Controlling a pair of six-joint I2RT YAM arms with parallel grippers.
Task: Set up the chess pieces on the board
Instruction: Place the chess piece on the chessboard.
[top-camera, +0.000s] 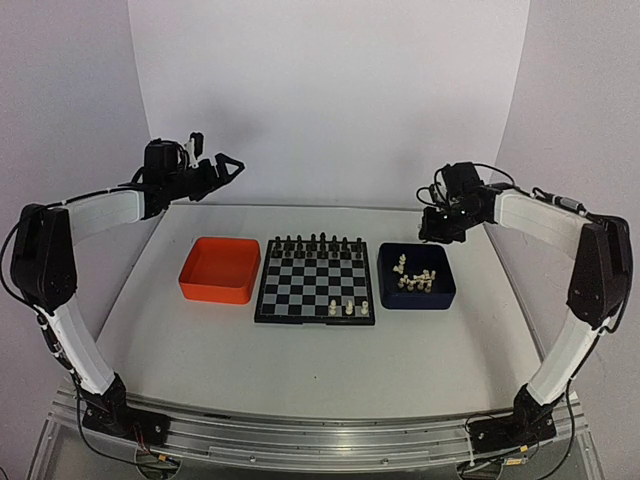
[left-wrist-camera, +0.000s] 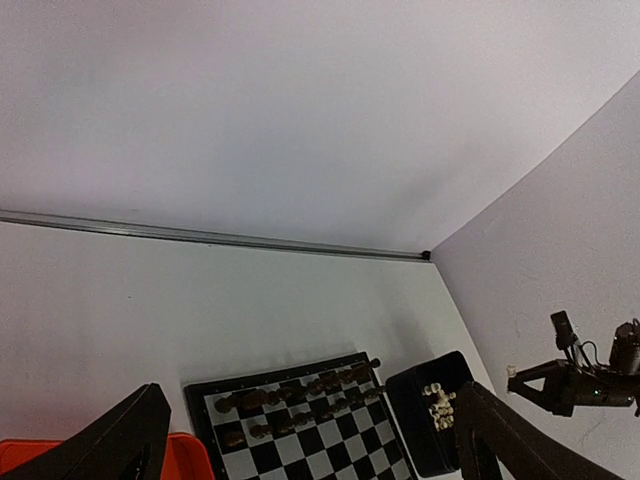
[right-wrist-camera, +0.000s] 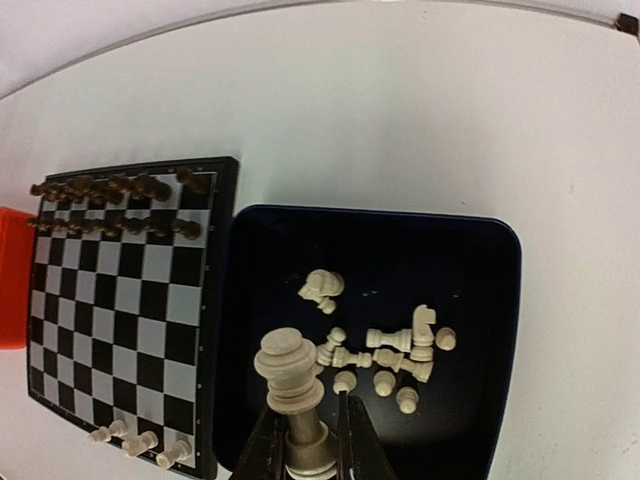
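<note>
Nearest my bases lies the one board (top-camera: 316, 292), square on the table (top-camera: 300, 370). Three white pieces (top-camera: 349, 308) stand upright in its near row, toward my right. Two trays flank it, each just beside an edge: one orange tray (top-camera: 213, 293) on my left and one blue tray (top-camera: 417, 303) on my right. The blue tray holds a loose heap of white pieces, about a dozen. Most lie on their sides, too tangled for an exact count.

Farther out, the black pieces (top-camera: 315, 245) fill the board's two far rows, eight to a row as far as I can tell.

My right gripper (right-wrist-camera: 308, 430) hangs above the blue tray, pinched tight on one tall white piece (right-wrist-camera: 288, 365). I grip it low on its stem, and its crowned head pokes out past my fingertips.

My left gripper (top-camera: 228, 165) is raised high beyond the orange tray, well apart from everything. Its jaws are spread wide and carry nothing.
</note>
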